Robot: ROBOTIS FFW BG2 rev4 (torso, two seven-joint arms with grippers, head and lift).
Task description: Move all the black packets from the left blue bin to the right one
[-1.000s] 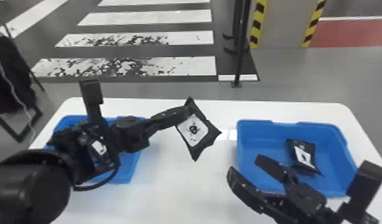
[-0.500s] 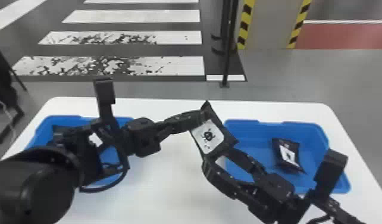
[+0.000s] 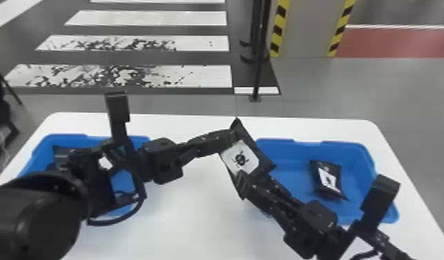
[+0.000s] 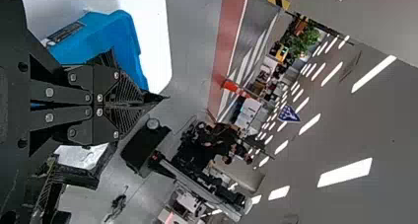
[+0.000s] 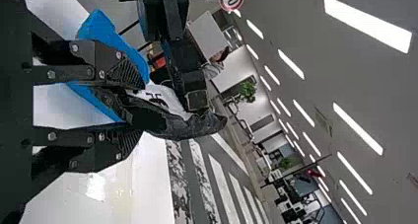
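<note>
High over the table's middle, my left gripper [image 3: 231, 138] is shut on the upper corner of a black packet [image 3: 254, 154] with a white label. My right gripper [image 3: 243, 186] is at that packet's lower corner. In the right wrist view the fingers of my right gripper [image 5: 140, 110] stand apart, with the packet [image 5: 182, 125] between them. The left wrist view has my left gripper [image 4: 143, 98] with its fingers together. Another black packet [image 3: 330, 181] lies in the right blue bin [image 3: 364, 155]. Dark packets [image 3: 60, 152] show in the left blue bin [image 3: 67, 138], partly behind my left arm.
Both bins stand on a white table [image 3: 183, 214], whose far edge faces a grey floor. The left arm spans the left bin, and the right arm crosses the right bin's near left corner. A dark pole [image 3: 261, 52] stands beyond the table.
The right gripper has come up and left to the held packet's lower corner. In the head view, the left gripper and packet first shifted right relative to the bins, then stayed nearly still.
</note>
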